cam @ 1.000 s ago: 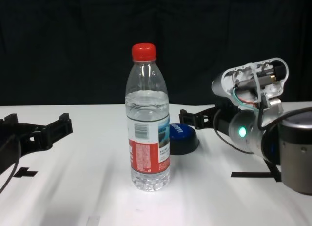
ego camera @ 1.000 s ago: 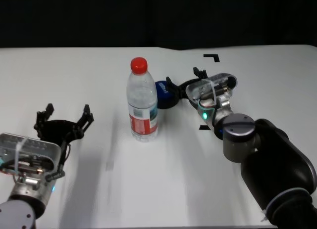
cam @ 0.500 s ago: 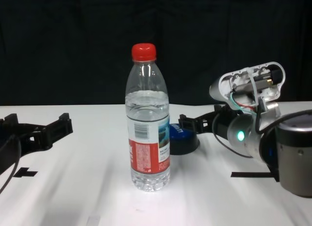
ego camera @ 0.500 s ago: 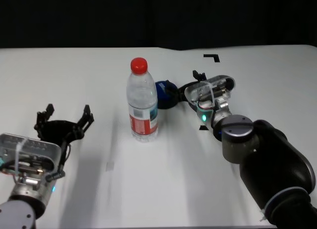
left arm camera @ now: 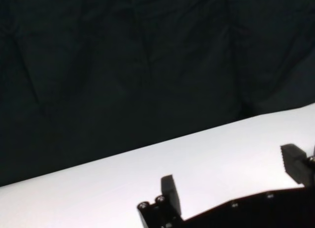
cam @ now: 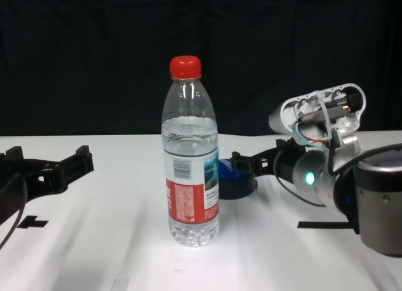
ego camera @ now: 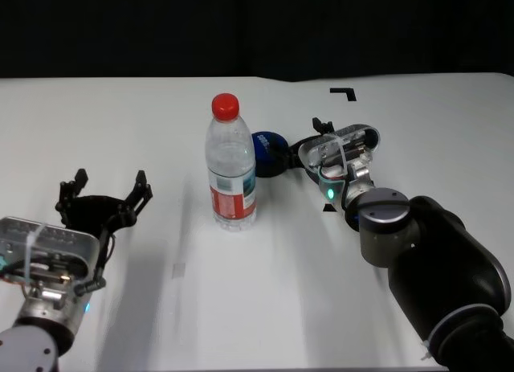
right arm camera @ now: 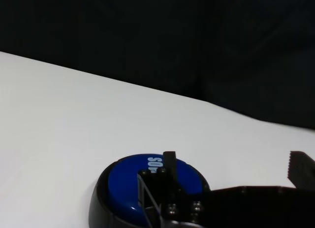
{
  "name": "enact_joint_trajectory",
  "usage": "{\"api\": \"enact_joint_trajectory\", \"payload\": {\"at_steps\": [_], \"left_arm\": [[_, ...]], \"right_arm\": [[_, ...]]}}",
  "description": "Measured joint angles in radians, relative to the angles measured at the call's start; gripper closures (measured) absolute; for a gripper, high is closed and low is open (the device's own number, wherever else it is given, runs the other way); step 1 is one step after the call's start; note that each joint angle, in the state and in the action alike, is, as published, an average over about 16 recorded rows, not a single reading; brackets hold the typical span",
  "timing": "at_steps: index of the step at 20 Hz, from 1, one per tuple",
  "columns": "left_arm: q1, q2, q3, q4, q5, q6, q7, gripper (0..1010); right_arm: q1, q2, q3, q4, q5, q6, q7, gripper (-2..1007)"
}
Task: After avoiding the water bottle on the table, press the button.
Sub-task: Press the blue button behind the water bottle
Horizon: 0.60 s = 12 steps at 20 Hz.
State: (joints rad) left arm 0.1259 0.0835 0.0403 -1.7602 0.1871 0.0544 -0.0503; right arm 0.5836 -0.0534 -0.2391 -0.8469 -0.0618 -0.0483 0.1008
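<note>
The water bottle (ego camera: 232, 167) (cam: 191, 171), clear with a red cap, stands upright mid-table. Just behind it to the right sits the low blue button (ego camera: 267, 151) (cam: 230, 178) (right arm camera: 130, 181) on its black base, partly hidden by the bottle in the chest view. My right gripper (ego camera: 301, 142) (right arm camera: 234, 171) is open, to the right of the bottle, low at the button. One of its fingers (right arm camera: 170, 171) lies over the right side of the blue dome; whether it touches is unclear. My left gripper (ego camera: 108, 187) (cam: 45, 160) (left arm camera: 231, 179) stays open at the near left, far from both.
The white table (ego camera: 241, 308) carries black tape marks at the far right (ego camera: 344, 91), by my right arm (cam: 320, 225) and at the near left (cam: 31, 223). A black curtain backs the far edge.
My right gripper has sunk lower toward the button. The bottle, the button and the left arm have not moved.
</note>
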Motion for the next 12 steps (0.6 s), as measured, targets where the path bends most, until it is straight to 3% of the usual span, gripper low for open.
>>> {"api": "enact_joint_trajectory", "payload": {"at_steps": [12], "left_arm": [[0.0,0.0,0.0,0.0,0.0,0.0,0.0,7]], "right_arm": [[0.009,-0.005,-0.003,0.022,-0.006,0.006,0.002,3]]}}
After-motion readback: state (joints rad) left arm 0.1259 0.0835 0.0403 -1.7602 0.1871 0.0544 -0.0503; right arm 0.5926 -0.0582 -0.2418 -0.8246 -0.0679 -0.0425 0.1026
